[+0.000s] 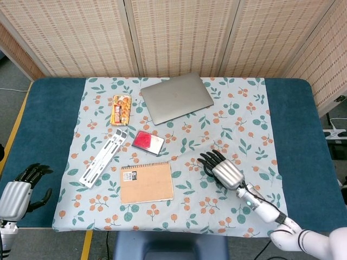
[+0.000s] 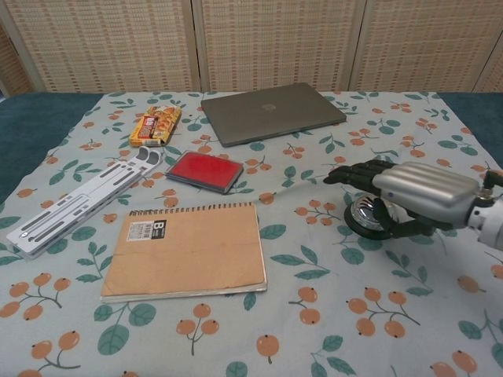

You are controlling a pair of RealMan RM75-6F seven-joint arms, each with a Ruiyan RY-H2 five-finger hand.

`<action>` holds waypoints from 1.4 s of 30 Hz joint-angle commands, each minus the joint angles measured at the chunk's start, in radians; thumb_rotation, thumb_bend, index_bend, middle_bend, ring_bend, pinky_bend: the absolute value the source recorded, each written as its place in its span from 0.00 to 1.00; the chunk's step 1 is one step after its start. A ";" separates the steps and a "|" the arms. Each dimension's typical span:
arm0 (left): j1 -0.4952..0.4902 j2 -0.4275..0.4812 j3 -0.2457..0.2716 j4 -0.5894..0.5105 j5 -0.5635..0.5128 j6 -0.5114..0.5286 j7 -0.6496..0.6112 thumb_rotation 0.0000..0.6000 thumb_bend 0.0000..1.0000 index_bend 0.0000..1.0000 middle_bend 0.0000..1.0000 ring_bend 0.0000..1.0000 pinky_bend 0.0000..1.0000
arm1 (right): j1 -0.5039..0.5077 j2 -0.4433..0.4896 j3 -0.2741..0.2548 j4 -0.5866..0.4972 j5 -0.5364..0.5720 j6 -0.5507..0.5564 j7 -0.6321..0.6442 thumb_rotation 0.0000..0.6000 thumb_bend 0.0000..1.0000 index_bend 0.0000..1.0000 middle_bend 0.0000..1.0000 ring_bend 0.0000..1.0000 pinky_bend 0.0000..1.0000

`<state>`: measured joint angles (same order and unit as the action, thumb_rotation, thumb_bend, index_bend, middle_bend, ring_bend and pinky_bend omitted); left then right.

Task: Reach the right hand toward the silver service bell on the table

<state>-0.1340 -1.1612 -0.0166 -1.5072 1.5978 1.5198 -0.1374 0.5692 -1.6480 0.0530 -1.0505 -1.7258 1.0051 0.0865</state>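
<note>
Under the right hand (image 2: 416,191), shiny silver bell (image 2: 367,214) on black base.

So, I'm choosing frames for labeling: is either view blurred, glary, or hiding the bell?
Head view: evenly lit and sharp, but the right hand covers the bell almost entirely. Chest view: sharp too; the silver service bell shows partly beneath the hand's fingers, its dome catching a small bright reflection, and the hand's metal back has a soft sheen, with no washed-out glare.

The right hand (image 1: 225,170) hovers palm-down directly above the bell (image 2: 367,214), fingers (image 2: 351,173) spread; the left hand (image 1: 19,190) rests far off, fingers loosely curled.
</note>
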 commanded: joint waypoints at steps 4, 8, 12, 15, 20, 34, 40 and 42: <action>0.002 0.002 0.001 0.002 0.006 0.008 -0.010 1.00 0.39 0.29 0.24 0.15 0.35 | 0.083 -0.130 0.002 0.158 0.039 -0.061 0.087 1.00 0.94 0.00 0.02 0.00 0.00; 0.003 0.005 0.000 0.003 0.007 0.012 -0.016 1.00 0.39 0.29 0.24 0.15 0.35 | 0.085 -0.146 -0.025 0.195 0.035 -0.044 0.113 1.00 0.94 0.00 0.02 0.00 0.00; 0.004 0.006 0.001 0.001 0.010 0.015 -0.014 1.00 0.39 0.29 0.24 0.15 0.35 | 0.086 -0.150 -0.050 0.221 0.036 -0.042 0.146 1.00 0.94 0.00 0.02 0.00 0.00; 0.004 0.005 0.002 0.000 0.014 0.015 -0.007 1.00 0.39 0.29 0.24 0.15 0.35 | 0.086 -0.150 -0.061 0.239 0.035 -0.025 0.171 1.00 0.94 0.00 0.02 0.00 0.00; 0.002 0.003 0.004 0.000 0.009 0.005 0.000 1.00 0.39 0.29 0.24 0.15 0.35 | 0.080 -0.119 -0.064 0.224 0.021 0.064 0.196 1.00 0.94 0.00 0.02 0.00 0.00; 0.008 0.005 -0.003 0.002 -0.003 0.013 -0.004 1.00 0.39 0.29 0.24 0.15 0.35 | -0.240 0.236 -0.080 -0.186 0.098 0.490 -0.302 1.00 0.82 0.13 0.06 0.00 0.00; 0.005 0.000 -0.003 0.003 -0.001 0.009 0.014 1.00 0.39 0.29 0.24 0.15 0.35 | -0.362 0.321 -0.078 -0.257 0.171 0.581 -0.262 1.00 0.58 0.25 0.08 0.00 0.00; 0.004 -0.002 0.000 0.003 0.002 0.006 0.023 1.00 0.39 0.29 0.24 0.15 0.35 | -0.382 0.326 -0.065 -0.264 0.179 0.611 -0.289 1.00 0.48 0.25 0.08 0.00 0.00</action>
